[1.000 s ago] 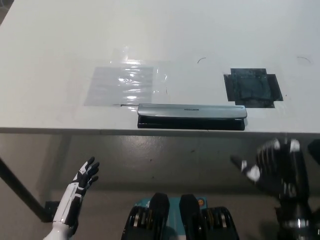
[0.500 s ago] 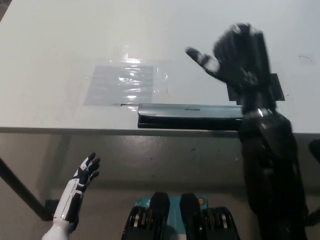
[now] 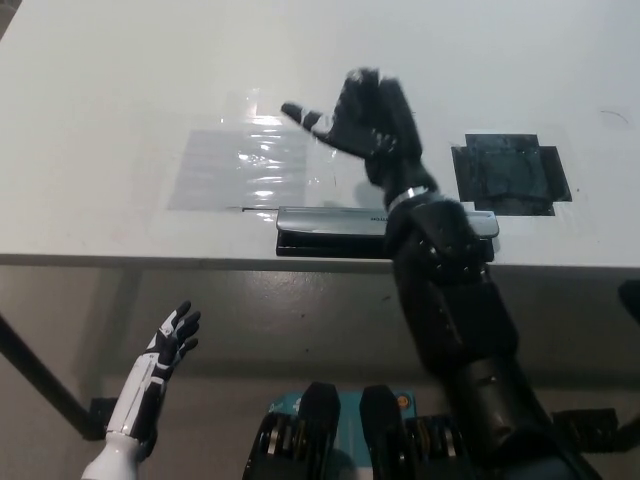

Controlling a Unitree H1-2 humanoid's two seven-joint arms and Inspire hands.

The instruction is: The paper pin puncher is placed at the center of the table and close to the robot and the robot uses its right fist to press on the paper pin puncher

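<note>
Paper pin puncher (image 3: 330, 231) at the worktop's (image 3: 100, 100) near edge, long axis running left to right. Right hand (image 3: 362, 120) above and behind it, fingers spread, holding nothing. Left hand (image 3: 170, 345) open, below the worktop edge at lower left

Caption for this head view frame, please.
Black right hand open above the paper pin puncher at the table edge; white left hand idle below.

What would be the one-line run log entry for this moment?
right hand: open, above table behind paper pin puncher | puncher: at near edge, not pressed | left hand: open, resting below table edge
</note>
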